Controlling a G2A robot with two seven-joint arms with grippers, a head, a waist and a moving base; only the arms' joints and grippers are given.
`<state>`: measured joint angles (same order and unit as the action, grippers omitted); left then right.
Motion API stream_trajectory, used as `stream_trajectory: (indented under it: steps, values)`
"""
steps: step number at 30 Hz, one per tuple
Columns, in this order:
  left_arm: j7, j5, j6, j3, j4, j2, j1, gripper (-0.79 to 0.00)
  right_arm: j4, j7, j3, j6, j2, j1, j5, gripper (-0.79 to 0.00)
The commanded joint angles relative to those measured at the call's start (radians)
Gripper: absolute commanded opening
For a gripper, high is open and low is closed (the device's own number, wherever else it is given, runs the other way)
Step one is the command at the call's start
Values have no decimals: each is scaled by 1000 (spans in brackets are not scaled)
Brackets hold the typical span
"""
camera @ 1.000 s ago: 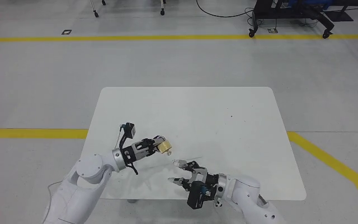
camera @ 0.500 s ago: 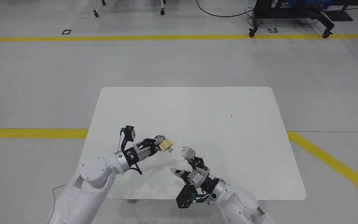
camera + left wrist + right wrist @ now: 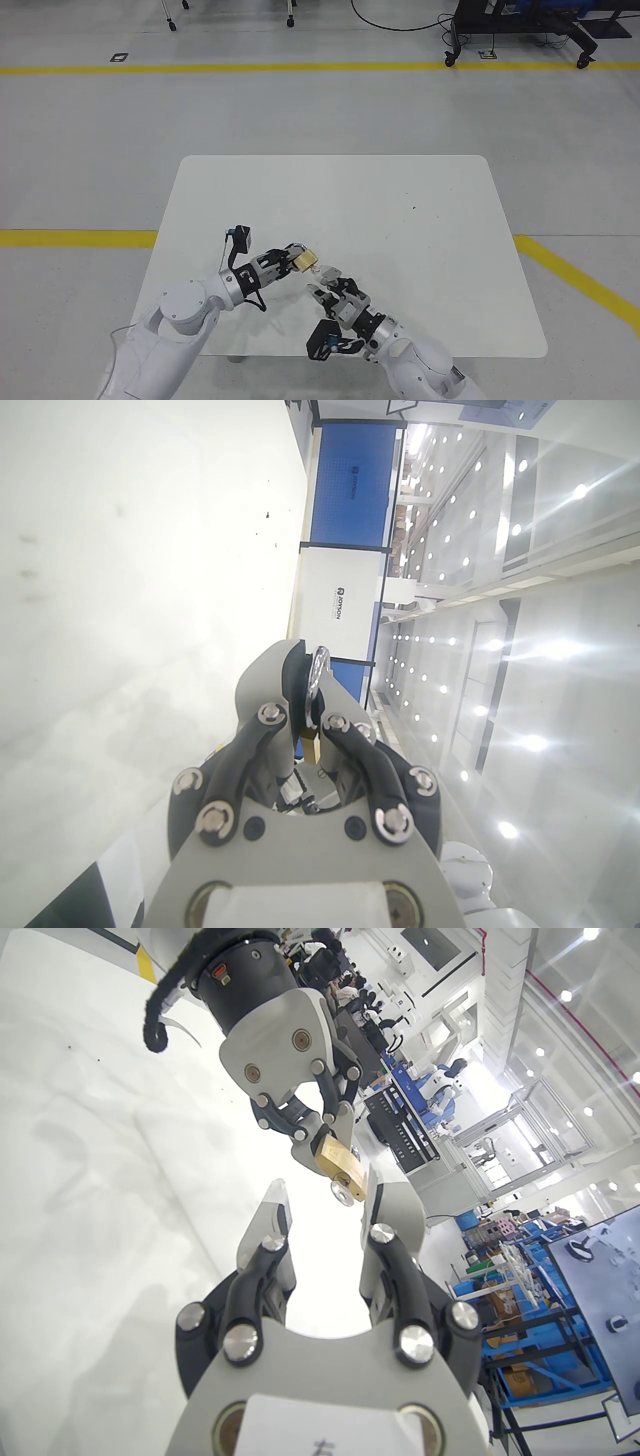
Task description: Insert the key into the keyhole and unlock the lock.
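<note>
The brass lock [image 3: 303, 260] is held aloft over the near part of the white counter [image 3: 400, 200], gripped at its shackle end by the left pincer [image 3: 291, 259]. Its long axis runs out from those fingers, and its free, keyhole end is pointed towards the right pincer [image 3: 325, 283], just beside it.

In the right wrist view the lock [image 3: 340, 1163] is seen as a squarish golden block jutting from the left pincer [image 3: 325, 1143]. A small silvery piece [image 3: 342, 1193] sits at its lower end; whether this is the key cannot be told. The right pincer [image 3: 327, 1185] is spread wide and holds nothing.

In the left wrist view the left pincer [image 3: 305, 670] is seen clamped narrowly on the lock's [image 3: 311, 747] chrome shackle edge-on, with only a sliver of brass exposed.
</note>
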<state>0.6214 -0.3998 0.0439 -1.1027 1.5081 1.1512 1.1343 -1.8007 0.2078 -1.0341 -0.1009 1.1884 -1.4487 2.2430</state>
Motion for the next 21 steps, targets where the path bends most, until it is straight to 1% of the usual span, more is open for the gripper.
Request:
stream_trajectory:
  steps: [1,3,8,14,15,16,21]
  values:
    - [7,14,8,2,-1,0,-4,-785,1,-9,0,5,1,0,3,-471]
    - [12,20,10,2,-2,0,-6,-785,3,-19,3,6,2,2,9,-483]
    - [19,33,11,1,-3,1,-8,-785,15,-48,15,1,7,17,15,-551]
    - [33,47,9,5,-9,2,-8,-785,28,-83,30,8,14,34,20,-693]
    - [35,47,8,6,-10,3,-9,-785,29,-86,32,8,15,36,20,-727]
    - [36,49,7,6,-12,3,-10,-785,31,-87,34,8,17,38,16,-785]
    - [32,48,-5,0,-15,5,-11,-785,42,-57,23,-19,19,46,-53,-785]
